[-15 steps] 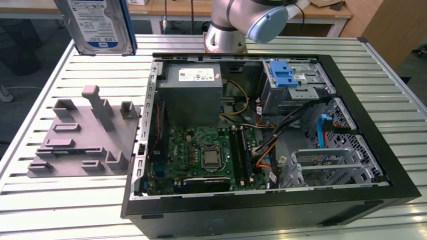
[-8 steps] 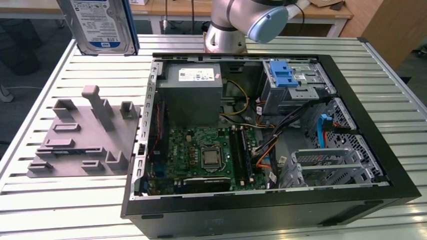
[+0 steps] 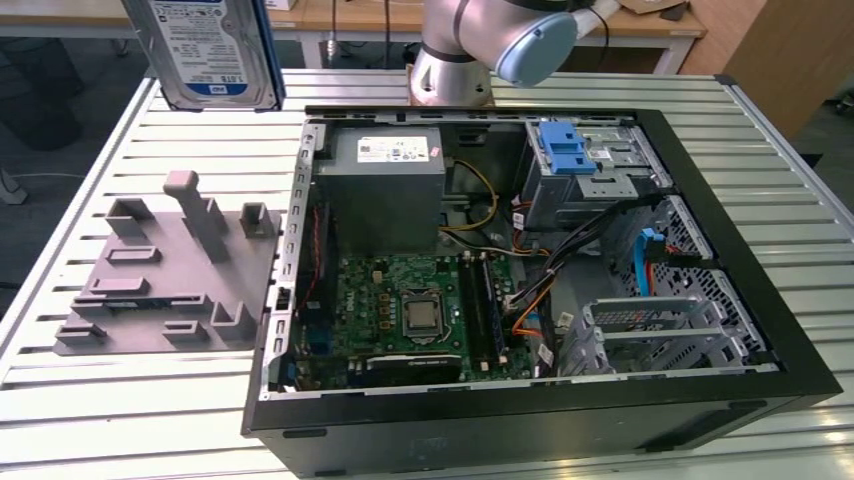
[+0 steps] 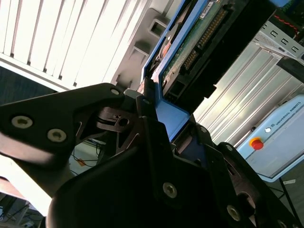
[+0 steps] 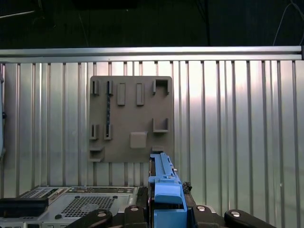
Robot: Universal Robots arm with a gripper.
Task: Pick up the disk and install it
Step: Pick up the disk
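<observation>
We see the disk (image 3: 214,50) raised in the air outside the open computer case (image 3: 534,425), above the case's far corner on the exterior view's left. It hangs upright, long axis vertical, with its labelled face toward that camera. In the first wrist view the gripper (image 5: 166,211) is pinched onto the disk's blue-railed edge. The second wrist view shows the disk's circuit-board side. A grey fixture plate (image 3: 167,280) lies beside the case.

Bare table (image 3: 134,405) around grey fixture (image 3: 160,285); cable clutter (image 3: 531,292) inside case (image 3: 534,425)
</observation>
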